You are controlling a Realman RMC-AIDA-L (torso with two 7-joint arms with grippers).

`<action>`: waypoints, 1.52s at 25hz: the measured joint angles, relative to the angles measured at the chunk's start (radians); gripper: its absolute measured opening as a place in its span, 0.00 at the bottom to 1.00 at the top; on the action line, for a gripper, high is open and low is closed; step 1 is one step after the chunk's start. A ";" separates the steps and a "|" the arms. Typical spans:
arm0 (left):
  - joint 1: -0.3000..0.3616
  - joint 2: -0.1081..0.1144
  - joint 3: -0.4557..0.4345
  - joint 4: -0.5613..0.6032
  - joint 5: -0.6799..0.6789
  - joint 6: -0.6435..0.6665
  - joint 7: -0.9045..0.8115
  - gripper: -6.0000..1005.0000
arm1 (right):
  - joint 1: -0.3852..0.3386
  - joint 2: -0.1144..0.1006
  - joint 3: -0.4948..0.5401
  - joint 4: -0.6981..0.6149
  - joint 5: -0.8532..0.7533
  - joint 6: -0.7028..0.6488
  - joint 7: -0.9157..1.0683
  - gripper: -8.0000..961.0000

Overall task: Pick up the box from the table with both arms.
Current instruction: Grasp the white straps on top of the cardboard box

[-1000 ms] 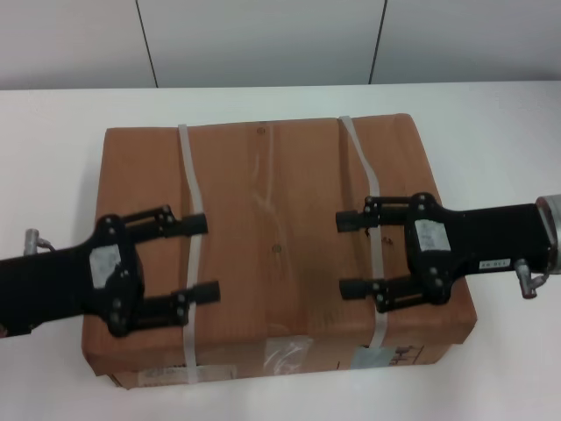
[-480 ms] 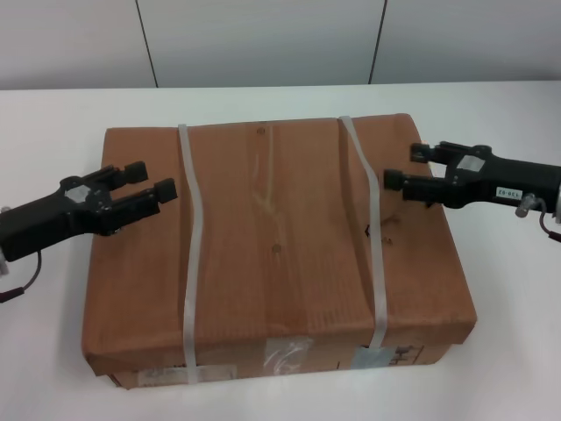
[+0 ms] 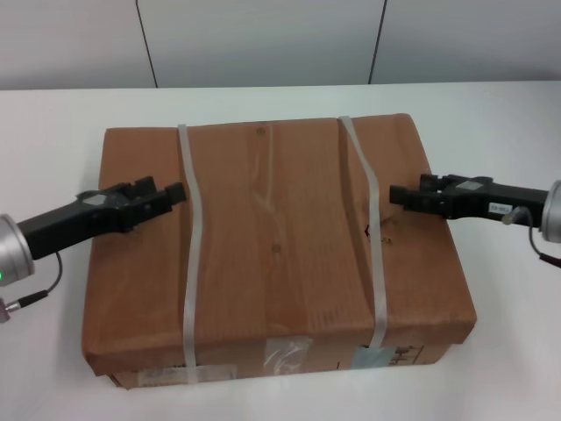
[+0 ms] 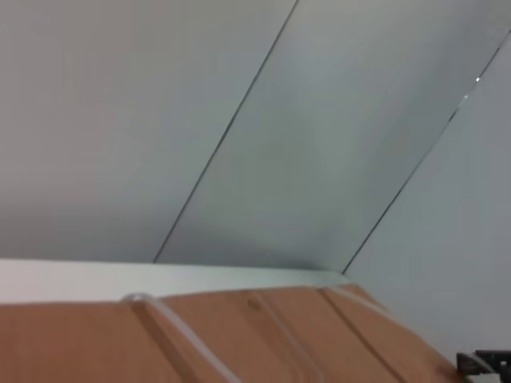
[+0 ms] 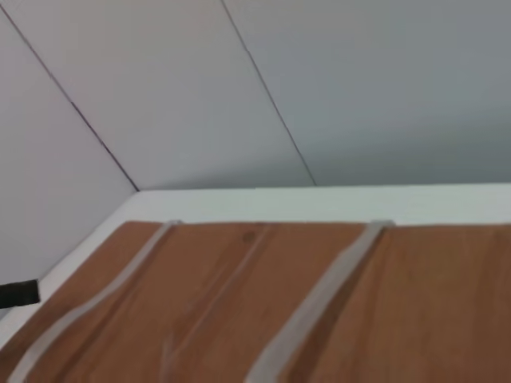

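Head view: the box (image 3: 276, 263) lies flat on the table (image 3: 491, 123), with 2 pale straps (image 3: 189, 263) running across its top and labels (image 3: 289, 355) on its near side. The left gripper (image 3: 171, 195) reaches in from the box's left edge, its tips over the top surface just outboard of the left strap; the fingers appear turned edge-on, so whether they are apart or together cannot be determined. The right gripper (image 3: 399, 195) reaches in from the opposite edge, tips just outboard of the right strap; its finger state likewise cannot be determined. Left wrist view: the box (image 4: 200, 339) top lies ahead of the wrist, with the wall (image 4: 239, 120) beyond (a dark tip of the other gripper (image 4: 483, 365) shows at the far edge). Right wrist view: the box (image 5: 263, 303) top and both straps (image 5: 319, 299) lie ahead; the left gripper (image 5: 16, 294) tip shows at the far side.
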 joint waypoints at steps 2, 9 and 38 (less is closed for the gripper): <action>-0.005 0.000 0.000 0.012 0.011 -0.024 -0.005 0.74 | 0.014 0.011 -0.012 0.009 -0.001 0.006 0.001 0.88; -0.011 0.000 0.000 0.029 0.011 -0.052 -0.034 0.74 | 0.023 0.023 -0.024 0.013 0.004 0.002 0.002 0.88; -0.006 0.002 0.000 0.029 0.034 -0.052 -0.071 0.75 | 0.018 0.034 -0.081 0.014 0.051 0.009 0.043 0.88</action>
